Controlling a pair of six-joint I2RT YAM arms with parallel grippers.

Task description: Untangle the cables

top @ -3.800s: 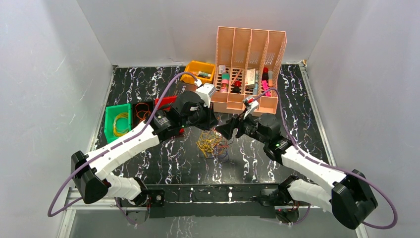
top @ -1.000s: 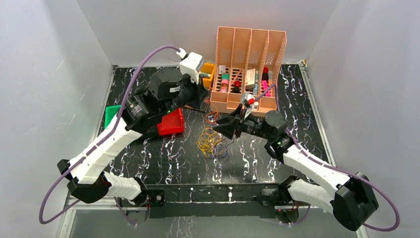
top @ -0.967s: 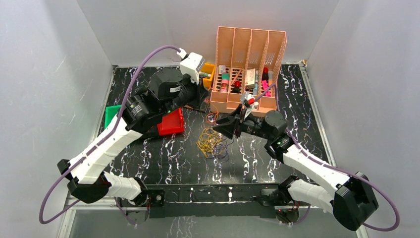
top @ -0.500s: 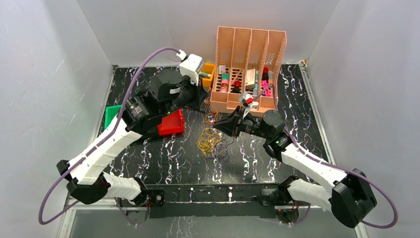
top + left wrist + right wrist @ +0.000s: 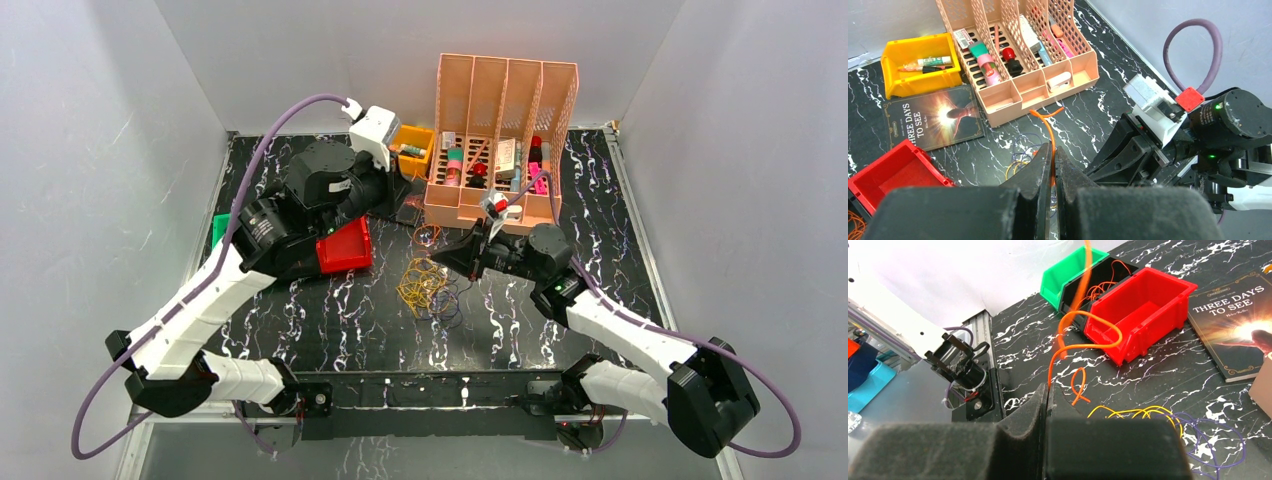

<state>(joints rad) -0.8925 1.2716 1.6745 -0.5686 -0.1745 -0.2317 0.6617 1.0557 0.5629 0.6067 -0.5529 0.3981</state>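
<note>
The cables lie mid-table: a yellow and purple tangle, with an orange cable held in the air above it. My left gripper hangs above the table, shut on the orange cable, which runs up from between the jaws. My right gripper, well above the table, is shut on the same orange strand, which loops upward toward the left gripper. A short orange loop hangs in the air.
A red bin sits left of the tangle, with a black bin of orange wire and a green bin behind it. A pink organiser, yellow bin and book stand at the back.
My right gripper has closed from almost fully open onto the orange cable. My left arm has drawn back up and left a little, still holding the orange cable.
</note>
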